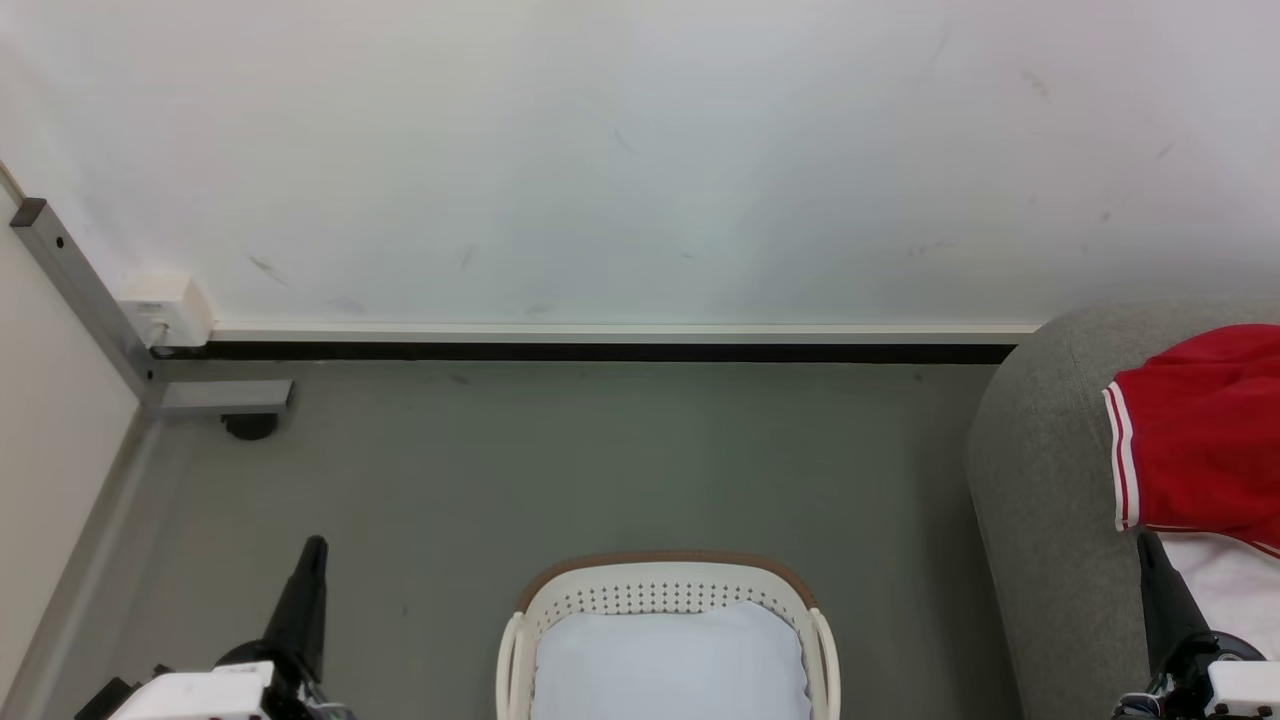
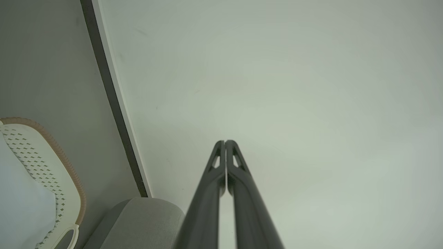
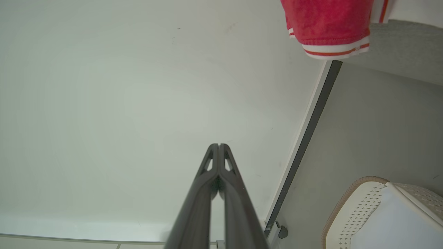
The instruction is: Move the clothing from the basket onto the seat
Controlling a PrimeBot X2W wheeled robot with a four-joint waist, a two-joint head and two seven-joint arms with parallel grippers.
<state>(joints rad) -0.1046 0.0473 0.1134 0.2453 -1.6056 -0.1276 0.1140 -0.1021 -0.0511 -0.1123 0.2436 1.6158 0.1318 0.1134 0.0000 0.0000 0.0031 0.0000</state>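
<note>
So, basket looks cleared out and the red stuff is over by the right arm

Quick read of where things sit. The clothing (image 1: 1200,430) lies on the seat (image 1: 1040,480), just ahead of the right gripper (image 1: 1148,542) and a bit to its outer side. A white panel of it sits right next to that gripper's tip. Whether they're touching, I can't tell from the head view. The long axis is hard to call because the frame edge cuts the garment off, but the striped hem runs roughly the way the gripper points. In the right wrist view a hem corner seems to hang a little over the seat's edge.

The basket (image 1: 660,585) sits on the floor (image 1: 600,460) between the two grippers, inward of each and nearer to the left one than the right. All I can see inside is a pale cushion (image 1: 670,660) and no red, though its near end is cut off.

Tools: the left gripper (image 1: 315,545) has its jaws fully together with nothing between them, pointing over bare floor toward the wall (image 1: 640,150). The right one is the same, jaws together and empty.

My guess is the job's basically done. If any tidying is needed, the right arm is clearly the nearer one, and it'd have to open up first.
</note>
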